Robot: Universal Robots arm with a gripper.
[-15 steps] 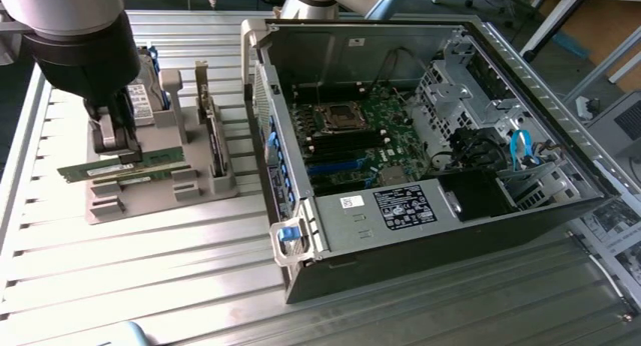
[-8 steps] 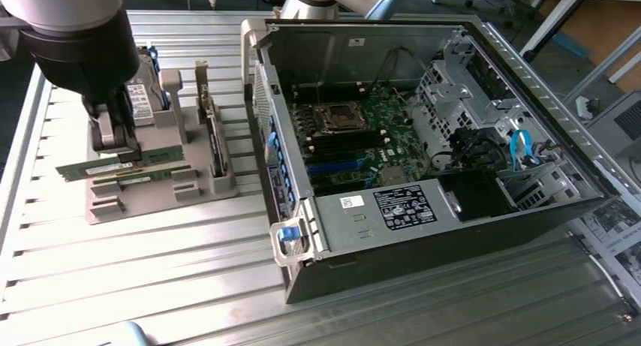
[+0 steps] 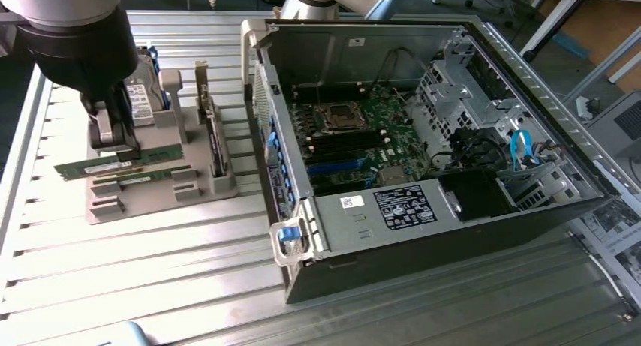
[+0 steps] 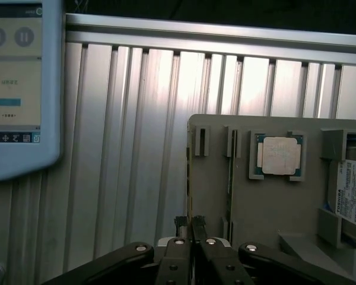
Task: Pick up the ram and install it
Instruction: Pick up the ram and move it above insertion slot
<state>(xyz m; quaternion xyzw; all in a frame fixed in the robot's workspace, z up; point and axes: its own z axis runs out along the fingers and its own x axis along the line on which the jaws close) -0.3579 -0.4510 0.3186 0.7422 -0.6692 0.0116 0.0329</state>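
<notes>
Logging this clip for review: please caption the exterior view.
Arm's gripper, jaws shut on the ram at the grey holder, beside the open computer case.

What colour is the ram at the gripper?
The ram is green with a white label; best in the exterior view.

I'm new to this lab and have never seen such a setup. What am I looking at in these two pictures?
This is a single robot arm working over a slatted metal table. One picture comes from a camera standing off to the side. The other comes from a camera on the arm's wrist, looking past its jaws. On the table stand an open computer case, its motherboard showing, and a grey holder for parts, among them a square silver CPU chip and a hard drive. The jaws are shut on the ram, a thin green stick, at that holder.
</notes>
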